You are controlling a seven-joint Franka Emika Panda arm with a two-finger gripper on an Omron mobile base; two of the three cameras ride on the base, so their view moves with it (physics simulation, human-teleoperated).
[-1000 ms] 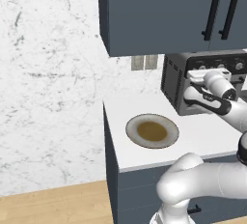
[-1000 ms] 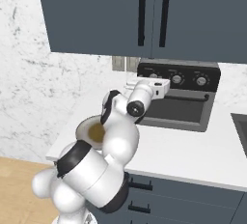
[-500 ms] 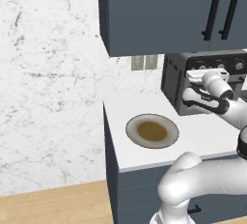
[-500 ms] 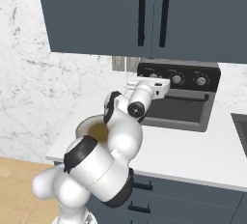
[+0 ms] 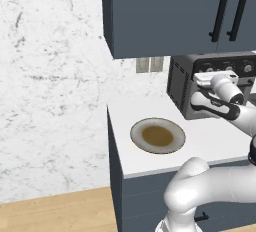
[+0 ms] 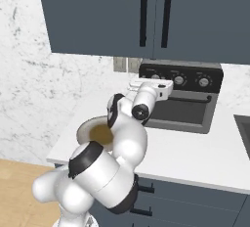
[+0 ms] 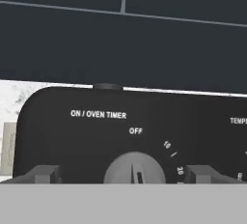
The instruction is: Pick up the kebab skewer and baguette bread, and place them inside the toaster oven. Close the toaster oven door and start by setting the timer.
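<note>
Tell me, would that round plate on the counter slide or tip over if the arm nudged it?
The plate looks low, wide and flat on the smooth white counter, so a nudge would likely slide it, not tip it. Being round, it may also spin a little. It looks rigid, perhaps breakable if pushed off the edge.

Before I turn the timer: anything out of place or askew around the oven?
Nothing stands out. The toaster oven sits square on the counter, door shut. The gripper is lined up on the timer knob. The plate lies flat.
</note>
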